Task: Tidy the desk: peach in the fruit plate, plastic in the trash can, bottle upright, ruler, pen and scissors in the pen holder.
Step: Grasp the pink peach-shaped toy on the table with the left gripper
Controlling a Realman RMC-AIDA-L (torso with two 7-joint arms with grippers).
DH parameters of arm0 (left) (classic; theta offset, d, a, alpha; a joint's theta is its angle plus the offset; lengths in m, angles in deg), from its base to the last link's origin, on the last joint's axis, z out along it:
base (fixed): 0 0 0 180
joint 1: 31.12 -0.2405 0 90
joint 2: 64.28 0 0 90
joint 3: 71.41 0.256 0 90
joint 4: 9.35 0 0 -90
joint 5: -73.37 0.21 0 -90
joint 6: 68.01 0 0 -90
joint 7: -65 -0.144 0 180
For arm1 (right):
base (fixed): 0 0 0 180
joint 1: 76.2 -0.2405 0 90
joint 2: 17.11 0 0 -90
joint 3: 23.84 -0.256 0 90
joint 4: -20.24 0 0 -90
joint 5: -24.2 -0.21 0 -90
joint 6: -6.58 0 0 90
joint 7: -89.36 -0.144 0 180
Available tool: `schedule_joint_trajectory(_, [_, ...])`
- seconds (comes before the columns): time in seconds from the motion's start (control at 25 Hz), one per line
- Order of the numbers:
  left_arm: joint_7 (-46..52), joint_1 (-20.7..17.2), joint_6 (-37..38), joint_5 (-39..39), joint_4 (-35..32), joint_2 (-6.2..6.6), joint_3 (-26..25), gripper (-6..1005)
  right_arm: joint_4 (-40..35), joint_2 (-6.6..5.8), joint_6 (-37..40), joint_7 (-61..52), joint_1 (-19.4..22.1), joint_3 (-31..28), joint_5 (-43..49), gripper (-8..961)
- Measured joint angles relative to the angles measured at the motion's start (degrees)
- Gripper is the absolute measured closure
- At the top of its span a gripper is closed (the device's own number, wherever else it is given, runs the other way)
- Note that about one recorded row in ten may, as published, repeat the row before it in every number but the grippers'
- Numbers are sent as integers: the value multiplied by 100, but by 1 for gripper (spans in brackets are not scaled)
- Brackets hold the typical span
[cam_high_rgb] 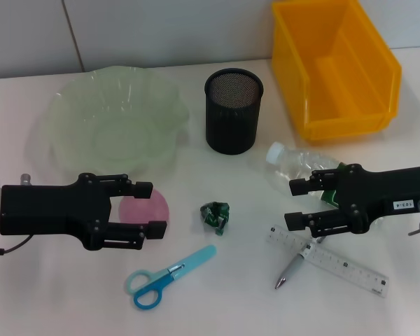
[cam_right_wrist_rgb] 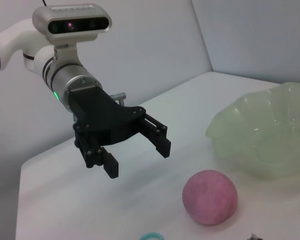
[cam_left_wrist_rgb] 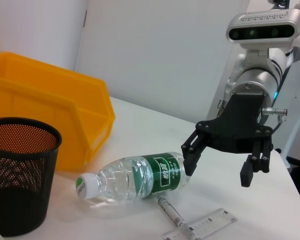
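The pink peach (cam_high_rgb: 145, 207) (cam_right_wrist_rgb: 210, 196) lies on the table in front of the pale green fruit plate (cam_high_rgb: 70, 133) (cam_right_wrist_rgb: 262, 135). My left gripper (cam_high_rgb: 156, 208) (cam_right_wrist_rgb: 137, 159) is open and hovers just above and beside it, not touching. The clear bottle (cam_high_rgb: 301, 164) (cam_left_wrist_rgb: 135, 177) lies on its side. My right gripper (cam_high_rgb: 292, 204) (cam_left_wrist_rgb: 216, 172) is open over its base end. Crumpled green plastic (cam_high_rgb: 215, 215) sits mid-table. Blue scissors (cam_high_rgb: 164, 278), ruler (cam_high_rgb: 329, 260) (cam_left_wrist_rgb: 205, 227) and pen (cam_high_rgb: 294, 269) (cam_left_wrist_rgb: 172, 212) lie near the front. The black mesh pen holder (cam_high_rgb: 233, 110) (cam_left_wrist_rgb: 20, 175) stands at centre back.
The yellow trash can (cam_high_rgb: 336, 70) (cam_left_wrist_rgb: 50, 115) stands at the back right, open side towards the bottle. A wall runs behind the table. The pen lies across the ruler, below my right gripper.
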Motion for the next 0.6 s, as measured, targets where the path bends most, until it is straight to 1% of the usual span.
schedule_joint_trajectory(0.6, [0,-19,-1,0,-3,0,25,203,0,0,-7,0,-7,-8,0,202])
